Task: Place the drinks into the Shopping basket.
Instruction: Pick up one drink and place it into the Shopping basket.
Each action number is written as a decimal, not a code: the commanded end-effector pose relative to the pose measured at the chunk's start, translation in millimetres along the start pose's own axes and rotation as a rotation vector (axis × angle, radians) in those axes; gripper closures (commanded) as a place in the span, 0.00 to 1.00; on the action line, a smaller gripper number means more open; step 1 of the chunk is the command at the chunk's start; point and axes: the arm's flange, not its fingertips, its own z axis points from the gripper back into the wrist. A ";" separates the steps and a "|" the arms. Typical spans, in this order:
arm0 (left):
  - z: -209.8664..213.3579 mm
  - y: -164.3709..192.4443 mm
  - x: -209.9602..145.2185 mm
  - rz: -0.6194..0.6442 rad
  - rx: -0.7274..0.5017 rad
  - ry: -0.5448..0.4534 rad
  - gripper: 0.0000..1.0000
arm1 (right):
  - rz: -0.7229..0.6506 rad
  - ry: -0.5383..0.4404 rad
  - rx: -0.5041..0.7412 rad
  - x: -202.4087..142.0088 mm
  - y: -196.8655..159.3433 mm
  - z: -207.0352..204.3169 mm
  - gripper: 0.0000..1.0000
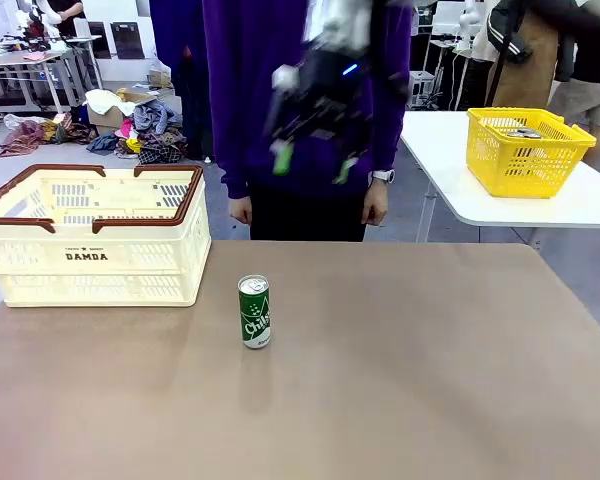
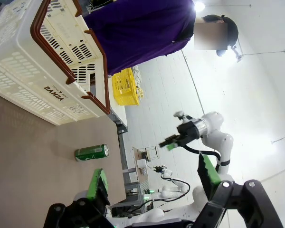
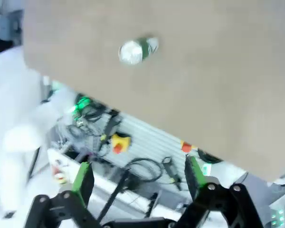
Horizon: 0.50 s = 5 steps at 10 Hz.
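A green drink can (image 1: pixel 254 312) with white lettering and a silver top stands upright on the brown table, a little right of the cream Shopping basket (image 1: pixel 90 262) with its brown rim. My right gripper (image 1: pixel 314 162) hangs blurred high over the table's far side, in front of the person in purple, jaws open and holding nothing. In its own view the right gripper (image 3: pixel 138 175) looks down at the can (image 3: pixel 137 50) from well above. My left gripper (image 2: pixel 152 180) is open and holds nothing; beyond it are the can (image 2: pixel 91 152) and the basket (image 2: pixel 33 80).
The person stands at the far edge with both hands down. A yellow mesh basket (image 1: pixel 525 150) sits on a separate white table at the back right. The brown table (image 1: pixel 410 380) is bare in front and to the right of the can.
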 end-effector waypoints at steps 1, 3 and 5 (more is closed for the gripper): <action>0.7 -2.8 -0.2 0.001 -0.022 -0.001 0.00 | -0.097 -0.110 0.243 -82.3 -136.0 26.0 0.00; 0.7 -2.8 -0.2 0.001 -0.022 -0.001 0.00 | -0.100 -0.160 0.496 -159.0 -255.7 40.2 0.00; 0.7 -2.8 -0.2 0.001 -0.022 -0.001 0.00 | -0.033 -0.203 0.745 -204.4 -347.6 16.9 0.00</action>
